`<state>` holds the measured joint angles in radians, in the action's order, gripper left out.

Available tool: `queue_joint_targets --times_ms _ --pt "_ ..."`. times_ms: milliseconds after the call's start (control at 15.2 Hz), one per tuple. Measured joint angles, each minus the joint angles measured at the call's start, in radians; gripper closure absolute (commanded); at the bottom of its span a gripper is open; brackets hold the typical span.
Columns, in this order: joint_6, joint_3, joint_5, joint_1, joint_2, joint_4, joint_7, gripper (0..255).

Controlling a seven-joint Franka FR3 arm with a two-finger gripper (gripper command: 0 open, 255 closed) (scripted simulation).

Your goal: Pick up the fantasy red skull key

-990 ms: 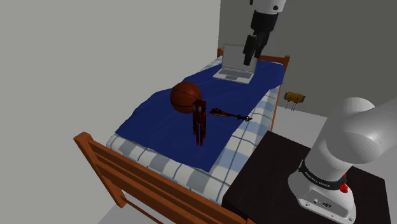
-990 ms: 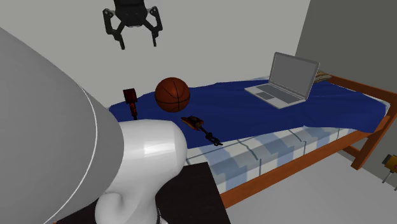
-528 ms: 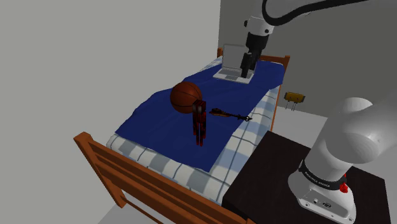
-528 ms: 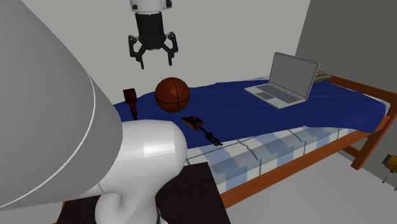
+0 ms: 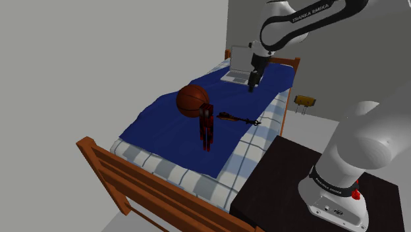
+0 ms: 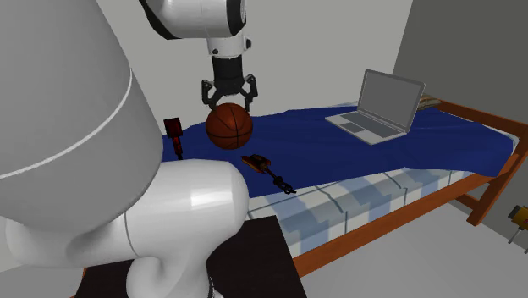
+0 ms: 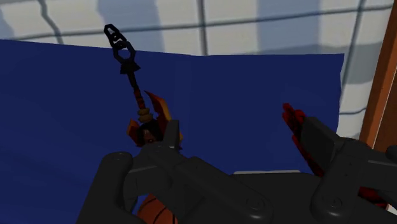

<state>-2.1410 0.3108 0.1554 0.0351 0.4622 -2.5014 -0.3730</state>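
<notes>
Tool (image 6: 228, 93) lower than a second ago, hanging over the bed (image 6: 364, 196); fingers spread wide, holding nothing. Key (image 6: 267, 169) lies flat on blue blanket (image 6: 338, 152), near ball (image 6: 229, 125), by the blanket's edge.

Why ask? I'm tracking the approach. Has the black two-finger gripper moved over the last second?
Yes. In the second exterior view the black two-finger gripper, open, has dropped and shifted toward that view's right, now seen right over the orange-brown basketball.
</notes>
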Motion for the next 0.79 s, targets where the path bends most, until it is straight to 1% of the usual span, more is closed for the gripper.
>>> queue_joint_targets --times_ms 198,462,594,792 --pt "-0.089 0.046 -0.012 -0.009 -0.1 0.003 -0.065 0" --pt "-0.197 0.112 -0.054 -0.019 -0.244 0.025 -0.179 0" --pt "-0.249 0.137 -0.095 -0.029 -0.329 0.046 -0.241 0" --pt "-0.318 0.16 -0.176 -0.034 -0.455 0.083 -0.344 0"
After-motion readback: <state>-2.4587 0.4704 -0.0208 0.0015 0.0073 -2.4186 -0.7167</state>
